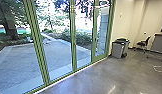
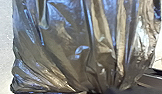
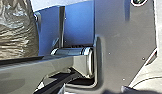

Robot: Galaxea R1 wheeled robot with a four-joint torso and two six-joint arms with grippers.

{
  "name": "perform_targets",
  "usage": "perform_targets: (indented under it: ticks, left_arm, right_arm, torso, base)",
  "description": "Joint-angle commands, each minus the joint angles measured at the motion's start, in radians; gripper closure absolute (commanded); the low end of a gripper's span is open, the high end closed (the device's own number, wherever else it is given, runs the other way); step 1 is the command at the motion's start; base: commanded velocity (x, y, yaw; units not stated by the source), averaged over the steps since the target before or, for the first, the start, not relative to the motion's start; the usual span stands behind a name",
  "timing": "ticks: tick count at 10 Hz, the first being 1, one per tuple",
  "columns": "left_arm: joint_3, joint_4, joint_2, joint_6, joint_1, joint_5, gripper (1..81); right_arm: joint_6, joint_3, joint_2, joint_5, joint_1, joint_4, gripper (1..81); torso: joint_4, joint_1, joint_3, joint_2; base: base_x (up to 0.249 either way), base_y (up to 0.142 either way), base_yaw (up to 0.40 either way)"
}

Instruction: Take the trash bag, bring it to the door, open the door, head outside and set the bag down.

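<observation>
A shiny, translucent trash bag (image 2: 79,47) looms large in the left wrist view, its folds drawn together toward my left gripper (image 2: 104,90), which is shut on it. Part of the same bag's crinkled side (image 3: 15,32) is visible in the right wrist view, beside the robot's own plate and jointed bar. In the head view, a glass door wall with green frames (image 1: 74,37) runs from the left to the middle, and a paved yard (image 1: 49,53) lies behind the glass.
Grey bins (image 1: 118,49) stand by the wall at the right end of the glass. Farther right are a dark chair (image 1: 144,43), a desk (image 1: 158,43) and a pale cable (image 1: 158,69) on the polished floor (image 1: 97,80). Trees (image 1: 10,22) and shrubs grow outside.
</observation>
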Motion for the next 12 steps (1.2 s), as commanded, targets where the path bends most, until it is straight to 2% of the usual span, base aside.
perform_targets:
  ticks: [1, 12]
  left_arm:
    - [-0.001, 0.003, -0.003, 0.004, -0.061, 0.065, 81.1]
    - [-0.001, 0.003, -0.007, 0.004, -0.061, 0.065, 81.1]
  right_arm:
    - [-0.014, 0.018, 0.028, -0.064, 0.05, -0.009, 1.0]
    - [-0.014, 0.018, 0.028, -0.064, 0.047, -0.008, 1.0]
  torso:
    - [0.0, 0.0, 0.0, 0.0]
    - [0.0, 0.0, 0.0, 0.0]
  base:
    - [0.0, 0.0, -0.213]
    - [0.0, 0.0, -0.16]
